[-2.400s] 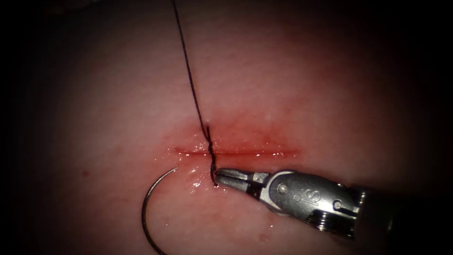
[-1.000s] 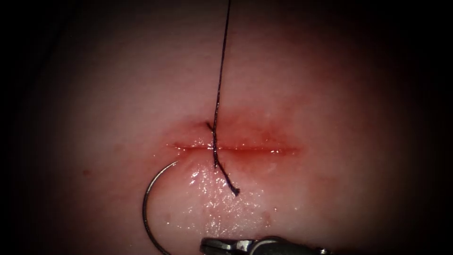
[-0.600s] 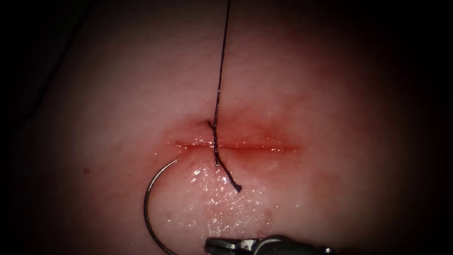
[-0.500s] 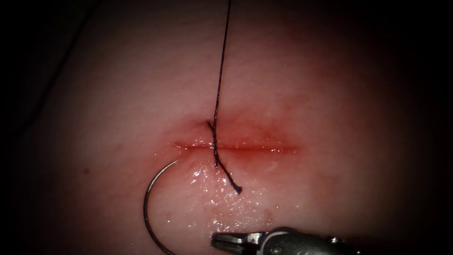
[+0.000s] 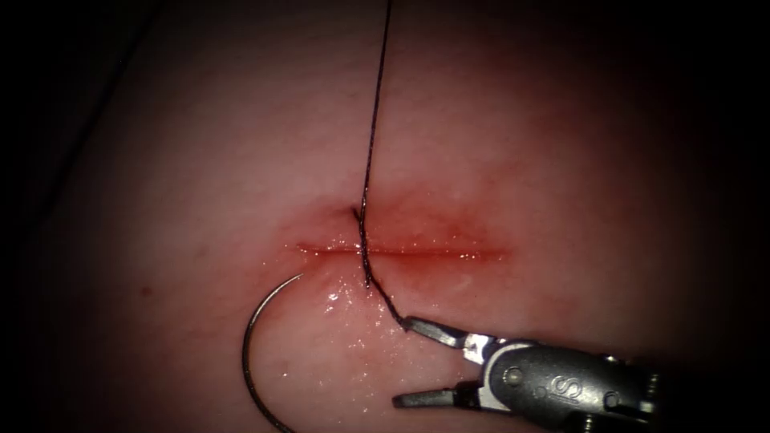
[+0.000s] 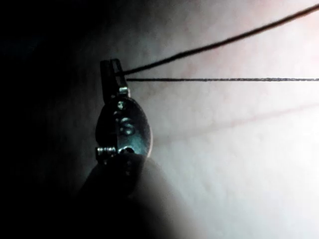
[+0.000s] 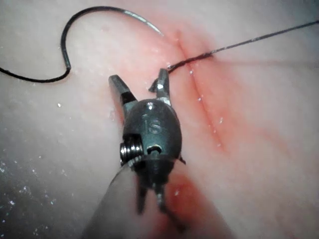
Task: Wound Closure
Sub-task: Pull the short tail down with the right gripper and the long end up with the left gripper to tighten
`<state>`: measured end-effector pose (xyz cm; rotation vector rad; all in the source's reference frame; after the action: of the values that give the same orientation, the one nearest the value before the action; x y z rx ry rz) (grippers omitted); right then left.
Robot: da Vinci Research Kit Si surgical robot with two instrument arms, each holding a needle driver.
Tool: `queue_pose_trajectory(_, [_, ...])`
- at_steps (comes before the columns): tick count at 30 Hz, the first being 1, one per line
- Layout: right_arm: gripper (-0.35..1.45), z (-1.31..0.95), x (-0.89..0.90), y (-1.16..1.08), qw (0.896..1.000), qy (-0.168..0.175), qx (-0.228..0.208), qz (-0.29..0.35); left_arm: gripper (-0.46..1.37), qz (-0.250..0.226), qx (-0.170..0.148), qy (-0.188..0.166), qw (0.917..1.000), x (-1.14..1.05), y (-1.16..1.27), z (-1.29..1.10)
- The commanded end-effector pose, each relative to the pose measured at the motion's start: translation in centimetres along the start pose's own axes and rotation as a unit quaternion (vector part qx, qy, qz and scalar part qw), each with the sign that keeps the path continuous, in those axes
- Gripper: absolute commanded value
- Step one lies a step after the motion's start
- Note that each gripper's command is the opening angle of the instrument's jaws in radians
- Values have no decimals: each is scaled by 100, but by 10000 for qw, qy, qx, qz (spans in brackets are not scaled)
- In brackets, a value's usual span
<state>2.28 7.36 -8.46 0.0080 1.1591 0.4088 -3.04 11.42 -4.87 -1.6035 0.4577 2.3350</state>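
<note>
Steel curved needle (image 5: 250, 353) lies free on glistening wet tissue (image 5: 200, 160) left of the stitch, unheld. The left gripper (image 6: 110, 69) pinches the taut dark thread (image 5: 373, 128). The right gripper (image 5: 405, 361) gapes wide at the frayed short tail (image 5: 389, 309); a clumsy bite could miss it.

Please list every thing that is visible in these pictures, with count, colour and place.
tissue: one, pink, under everything.
cut: one, red, horizontal across the middle of the tissue.
red fluid: one patch, along the cut.
needle: one, silver, curved, lying free on the tissue below the cut's left end.
thread: one, dark, crossing the cut; its short end at the right tool's upper jaw.
left tool: one, metal, shut on the thread.
right tool: one, metal, open, below the cut.
</note>
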Motion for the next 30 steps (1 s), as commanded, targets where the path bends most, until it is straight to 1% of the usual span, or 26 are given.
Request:
queue_pose_trajectory(1, [134, 2, -1, 2, 10000, -15, 3, -46, -35, 0, -25, 4, 10000, 0, 0, 0])
queue_pose_trajectory(4, [139, 17, -10, 11, 9998, -52, -91, -191, -35, 1, -34, 9, 10000, 0, 0, -2])
queue_pose_trajectory(8, [138, 26, -20, 15, 9996, -85, -160, -235, -35, 2, -47, 17, 10000, 0, 0, -5])
queue_pose_trajectory(15, [125, 34, -36, 18, 9992, -106, -226, -312, -35, 31, -80, 36, 10000, -1, 1, -11])
queue_pose_trajectory(17, [115, 34, -40, 17, 9991, -106, -220, -361, -35, 30, -75, 30, 10000, -1, 1, -12])
queue_pose_trajectory(18, [91, 33, -41, 15, 9991, -83, -169, -370, -35, 29, -79, 32, 10000, -1, 1, -13])
queue_pose_trajectory(19, [45, 31, -41, 13, 9993, -45, -85, -372, -35, 27, -72, 25, 10000, -1, 1, -14])
queue_pose_trajectory(20, [-23, 29, -39, 11, 9992, 61, 109, -369, -35, 26, -76, 27, 10000, 0, 0, -14])
queue_pose_trajectory(21, [-35, 26, -36, 9, 9992, 94, 176, -360, -35, 24, -67, 18, 10000, 0, 0, -15])
queue_pose_trajectory(22, [-35, 24, -34, 9, 9991, 84, 149, -380, -35, 24, -68, 18, 10000, 0, 0, -15])
queue_pose_trajectory(23, [-35, 21, -29, 7, 9984, 76, 150, -533, -35, 24, -68, 18, 10000, 0, 0, -15])
queue_pose_trajectory(26, [-35, 18, -19, 7, 9977, 189, 120, -632, -35, 24, -65, 17, 10000, 0, 0, -14])
queue_pose_trajectory(28, [-35, 17, -14, 8, 9973, 204, 134, -694, -35, 23, -64, 16, 10000, 0, 0, -14])
queue_pose_trajectory(30, [-35, 18, -13, 8, 9971, 214, 149, -719, -35, 24, -64, 16, 10000, 0, 0, -14])
